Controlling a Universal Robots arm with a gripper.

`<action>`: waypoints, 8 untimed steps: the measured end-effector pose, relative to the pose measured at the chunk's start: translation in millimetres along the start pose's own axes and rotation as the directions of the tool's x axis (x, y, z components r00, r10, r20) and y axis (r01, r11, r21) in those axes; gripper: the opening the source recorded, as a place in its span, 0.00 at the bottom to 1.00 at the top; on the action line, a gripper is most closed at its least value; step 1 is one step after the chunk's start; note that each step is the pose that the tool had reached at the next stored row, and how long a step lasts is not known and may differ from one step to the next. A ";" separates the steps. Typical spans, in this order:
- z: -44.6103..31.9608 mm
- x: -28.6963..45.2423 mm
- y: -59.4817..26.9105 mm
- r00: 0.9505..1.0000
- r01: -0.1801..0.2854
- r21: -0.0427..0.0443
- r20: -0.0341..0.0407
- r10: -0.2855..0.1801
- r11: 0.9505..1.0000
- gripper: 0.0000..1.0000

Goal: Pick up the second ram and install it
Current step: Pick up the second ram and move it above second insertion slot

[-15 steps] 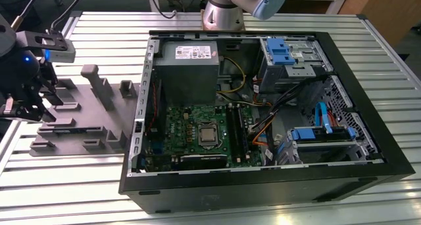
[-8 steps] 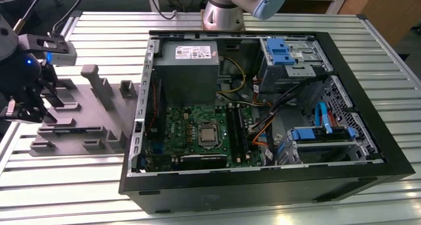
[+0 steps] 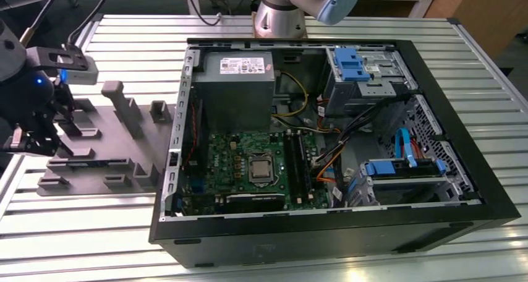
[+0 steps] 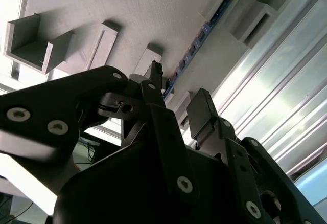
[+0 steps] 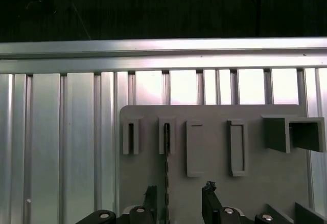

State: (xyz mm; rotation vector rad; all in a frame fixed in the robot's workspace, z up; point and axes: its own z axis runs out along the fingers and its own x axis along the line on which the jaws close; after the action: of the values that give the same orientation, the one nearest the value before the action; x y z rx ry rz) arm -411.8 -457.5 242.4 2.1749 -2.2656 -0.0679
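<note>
A slatted metal table (image 3: 140,31) held a tray (image 3: 115,147) at nine o'clock from the case (image 3: 330,232), exterior view. The gripper (image 5: 180,189) hung open, empty, astride the ram (image 5: 166,178) standing on edge in that tray.

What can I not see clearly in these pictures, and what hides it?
- Second ram, first wrist view: edge-on in the grey tray, faces unseen.
- One end of it, second wrist view: behind the gripper.
- Motherboard slots, exterior view: too small to judge filled or empty.

Second ram (image 4: 195,44), a thin blue-green strip, standing on edge in the grey tray's (image 4: 127,9) slot
</note>
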 end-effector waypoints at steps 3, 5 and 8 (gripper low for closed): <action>2.0 1.0 -0.1 1.000 0.000 0.000 0.000 0.000 1.000 0.47; 3.1 1.4 -0.1 1.000 0.000 0.000 0.000 0.000 1.000 0.47; 5.1 2.2 -0.3 1.000 0.000 0.000 0.000 0.000 1.000 0.47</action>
State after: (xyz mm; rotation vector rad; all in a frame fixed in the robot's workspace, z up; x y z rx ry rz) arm -411.8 -459.6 237.2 2.1751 -2.2654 -0.0679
